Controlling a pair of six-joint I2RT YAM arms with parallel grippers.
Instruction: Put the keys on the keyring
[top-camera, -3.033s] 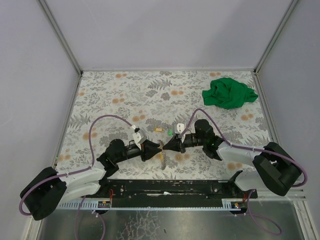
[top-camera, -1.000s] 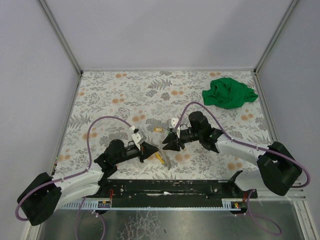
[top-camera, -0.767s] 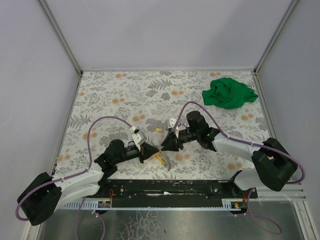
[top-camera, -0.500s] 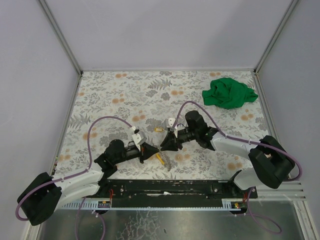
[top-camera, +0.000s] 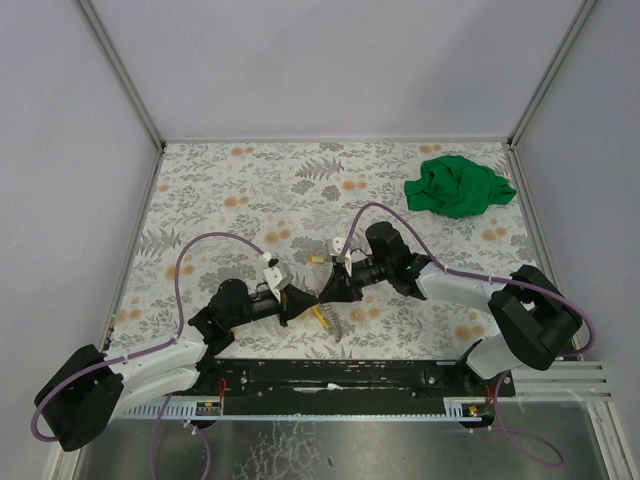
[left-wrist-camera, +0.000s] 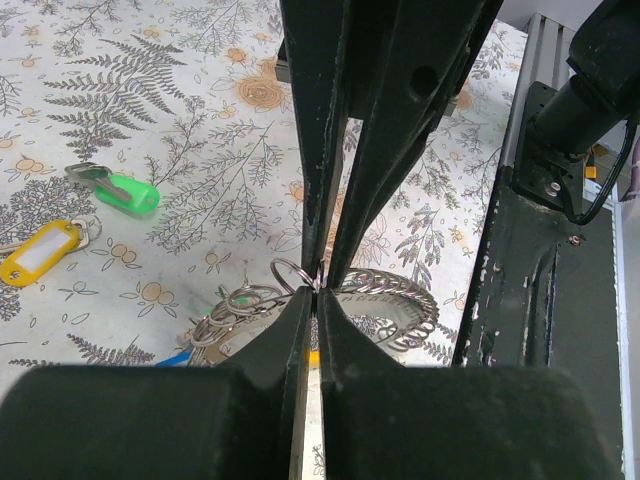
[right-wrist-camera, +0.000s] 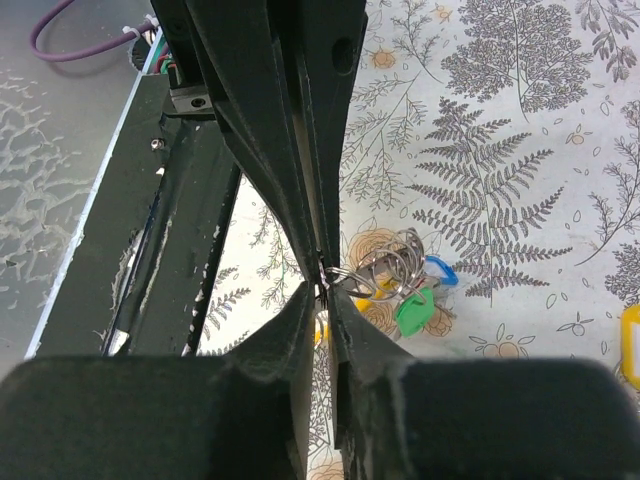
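Silvery-grey keyring (left-wrist-camera: 390, 283), thin coiled loop

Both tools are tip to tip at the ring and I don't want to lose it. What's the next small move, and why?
Probably finish closing the right tool on the keyring. The left tool pinches it, the right one looks just short of gripping, and the yellow key and green key lie loose nearby.

Left end effector (left-wrist-camera: 312, 292) pinched shut.
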